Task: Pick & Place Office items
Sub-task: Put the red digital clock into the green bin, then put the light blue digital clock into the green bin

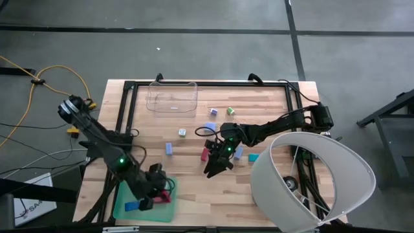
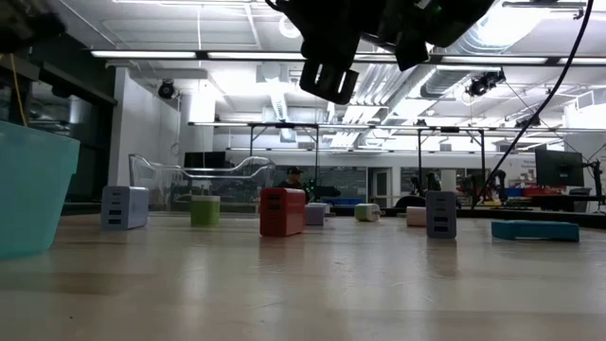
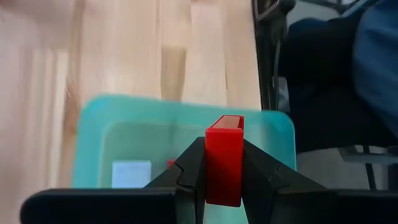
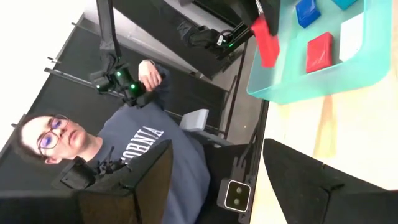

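Left gripper point(image 3: 224, 180) clamping an upright red block point(image 3: 224, 158) directly above the green tray point(image 3: 99, 134). Right gripper point(image 1: 218, 162) spread wide, empty, beside a red piece point(image 1: 205, 155) mid-tabletop.

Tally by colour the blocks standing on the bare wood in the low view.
pale blue blocks: 2
green blocks: 2
red block: 1
lavender block: 1
white block: 1
flat teal piece: 1
Total: 8
Not counted: the held red block in the left gripper.
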Motion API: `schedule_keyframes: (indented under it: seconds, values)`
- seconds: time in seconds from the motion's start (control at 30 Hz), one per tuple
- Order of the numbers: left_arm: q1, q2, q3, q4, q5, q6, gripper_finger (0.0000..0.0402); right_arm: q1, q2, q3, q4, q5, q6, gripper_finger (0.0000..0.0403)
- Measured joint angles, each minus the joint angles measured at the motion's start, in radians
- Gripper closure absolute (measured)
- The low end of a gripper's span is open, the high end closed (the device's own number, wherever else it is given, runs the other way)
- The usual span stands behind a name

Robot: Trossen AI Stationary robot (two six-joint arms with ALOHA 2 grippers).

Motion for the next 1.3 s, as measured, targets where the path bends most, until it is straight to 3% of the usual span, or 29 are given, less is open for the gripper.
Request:
schedule_keyframes:
  seconds: [0.3, 0.5, 0.73, 1.3]
  values:
    - [-0.052, 0.143, 0.0, 0.017, -0.001, -0.119, 0.0339, 0.02, 0.0, 0.0, 0.0, 0.026, 0.0, 0.0165]
    - [-0.065, 0.215, -0.001, 0.046, 0.052, -0.152, 0.0324, 0.038, 0.0, 0.0, 0.0, 0.035, 0.0, 0.0165]
    - [-0.043, 0.221, -0.001, 0.094, 0.119, -0.175, 0.0303, 0.041, 0.0, 0.0, 0.0, 0.051, -0.001, 0.0165]
    - [-0.037, 0.221, -0.001, 0.154, 0.101, -0.1, 0.0261, 0.041, 0.0, 0.0, -0.001, 0.049, -0.027, 0.0165]
